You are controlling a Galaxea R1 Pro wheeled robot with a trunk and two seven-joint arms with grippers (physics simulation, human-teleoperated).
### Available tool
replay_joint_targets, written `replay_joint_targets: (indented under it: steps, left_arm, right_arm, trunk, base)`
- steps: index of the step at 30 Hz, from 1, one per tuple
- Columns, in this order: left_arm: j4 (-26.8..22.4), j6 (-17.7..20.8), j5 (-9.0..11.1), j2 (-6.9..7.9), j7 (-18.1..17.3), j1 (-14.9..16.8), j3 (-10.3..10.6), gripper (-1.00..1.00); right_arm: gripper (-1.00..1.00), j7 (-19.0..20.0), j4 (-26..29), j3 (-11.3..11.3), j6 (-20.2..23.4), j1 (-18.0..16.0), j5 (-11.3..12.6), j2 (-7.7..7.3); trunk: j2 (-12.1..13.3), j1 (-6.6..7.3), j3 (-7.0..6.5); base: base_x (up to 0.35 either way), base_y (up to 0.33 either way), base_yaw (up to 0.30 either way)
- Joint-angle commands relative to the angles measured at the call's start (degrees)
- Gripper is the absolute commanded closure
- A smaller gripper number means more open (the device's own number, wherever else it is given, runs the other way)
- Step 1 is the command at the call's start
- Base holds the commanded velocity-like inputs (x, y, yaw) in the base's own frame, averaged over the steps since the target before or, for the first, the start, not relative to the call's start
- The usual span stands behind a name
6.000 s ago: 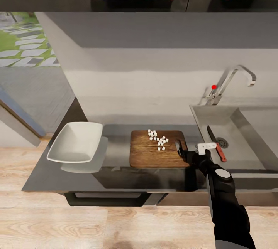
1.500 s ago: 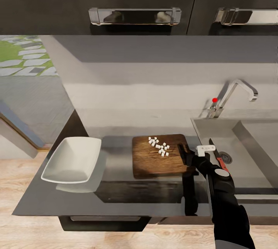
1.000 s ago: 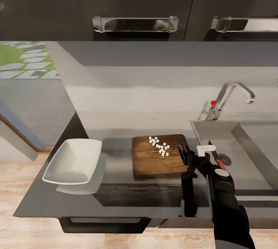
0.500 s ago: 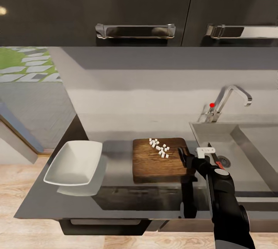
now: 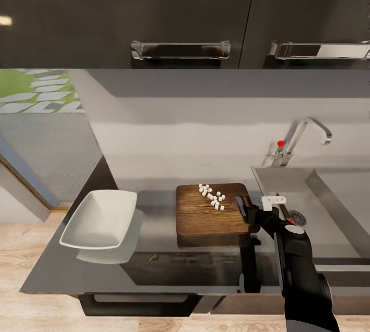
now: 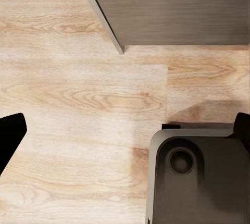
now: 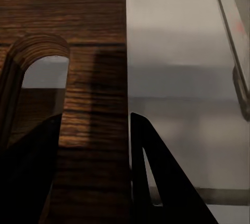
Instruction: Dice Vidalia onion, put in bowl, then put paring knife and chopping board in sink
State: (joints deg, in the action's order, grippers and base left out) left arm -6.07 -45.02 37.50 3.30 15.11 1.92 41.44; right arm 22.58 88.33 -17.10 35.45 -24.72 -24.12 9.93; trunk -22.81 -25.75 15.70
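Wood, dark and rigid, made up the chopping board [image 5: 210, 209], which was held just above the grey counter [image 5: 154, 260] by the right end effector, between the white bowl [image 5: 99, 219] and the sink [image 5: 308, 193]; I judged it stiff and fairly heavy, unlikely to flex but liable to slide on the glossy surface and to shed its load if tipped quickly. Its long axis ran across the counter from the bowl's side toward the sink, with the slot handle [image 7: 44, 70] at the sink end, and that end looked like the sensible place to hold. The right end effector [image 5: 245, 209] was there, its fingers [image 7: 151, 172] straddling the strip of wood between slot and board edge and gripping it. The left end effector [image 6: 125, 146] hung over the wood floor with fingertips wide apart and nothing between them. Onion dice [image 5: 211, 197], small, light and loose, sat on the far half of the board and would roll easily. A red-handled paring knife [image 5: 291, 217] lay in the sink by the drain.
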Motion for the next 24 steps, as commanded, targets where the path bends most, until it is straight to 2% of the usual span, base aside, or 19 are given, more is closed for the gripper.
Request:
replay_joint_targets:
  steps: [1,24]
  left_arm:
    - [-0.08,-0.03,0.03,0.03,0.54,0.02,0.49,-1.00]
    - [-0.08,-0.05,0.03,0.04,0.54,0.02,0.49,-1.00]
  right_arm:
    - [1.00,0.59,0.08,-0.13,0.15,-0.06,-0.58,0.06]
    - [1.00,0.62,0.09,-0.13,0.14,-0.06,-0.58,0.06]
  trunk:
    - [-0.10,-0.03,0.01]
    - [-0.10,-0.03,-2.07]
  base:
    - [0.000,0.000,0.000]
    - [0.000,0.000,0.000]
